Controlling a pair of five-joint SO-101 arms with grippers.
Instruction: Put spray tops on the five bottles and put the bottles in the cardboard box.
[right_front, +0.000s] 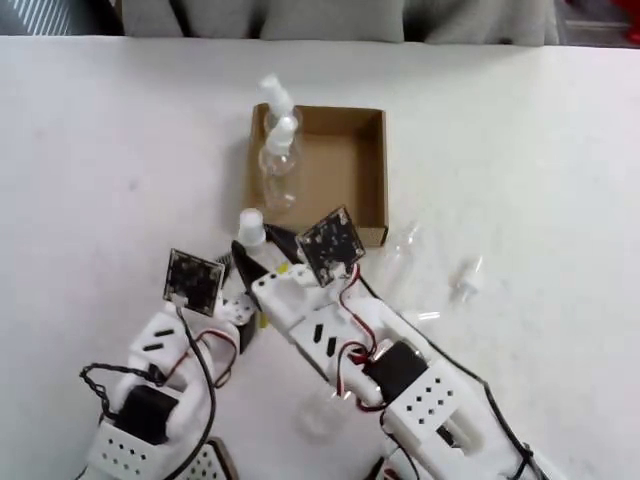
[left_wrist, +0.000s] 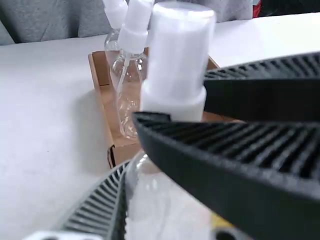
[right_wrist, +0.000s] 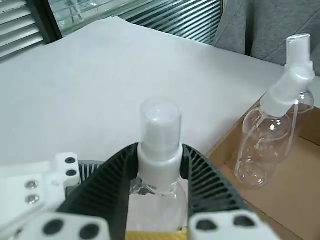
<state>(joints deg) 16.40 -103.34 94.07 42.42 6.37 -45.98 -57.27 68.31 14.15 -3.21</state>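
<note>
Brown cardboard box (right_front: 372, 170), upper centre: two clear spray-topped bottles (right_front: 277, 150) inside, at its left wall. Third clear plastic bottle (right_wrist: 157, 200) upright just off the box's lower-left corner. Body clamped in left gripper (right_front: 244, 262) fingers, white spray top (right_wrist: 160, 125) pinched at its collar by right gripper (right_wrist: 160, 160) fingers. Uncapped clear bottle (right_front: 400, 245) and loose spray top (right_front: 468, 280) on white tabletop (right_front: 100, 150), right of box. Likely two of five finished.

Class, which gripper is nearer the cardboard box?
Right. The right gripper is beside the cardboard box's near corner, clamped on a spray top; the left gripper holds the bottle below, farther back.
</note>
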